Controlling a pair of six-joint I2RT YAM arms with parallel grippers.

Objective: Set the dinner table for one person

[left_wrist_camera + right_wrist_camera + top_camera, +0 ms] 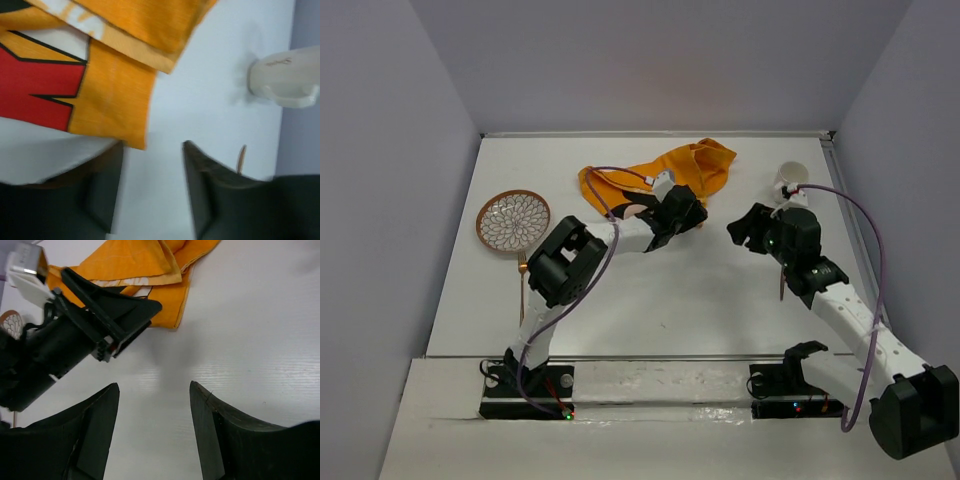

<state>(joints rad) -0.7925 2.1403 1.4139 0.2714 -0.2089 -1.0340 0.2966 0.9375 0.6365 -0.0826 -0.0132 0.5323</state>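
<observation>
One cup (788, 182) on dinner table (700, 300) | left tool (152, 152) spread | right tool (154, 390) spread

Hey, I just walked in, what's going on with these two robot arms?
They are setting a white table for one, and little is laid out yet. The left hand is open at the edge of a crumpled orange cloth near the far side, not gripping it. The right hand is open just beside it, holding nothing. A patterned plate sits at the left and a cup at the far right.
</observation>
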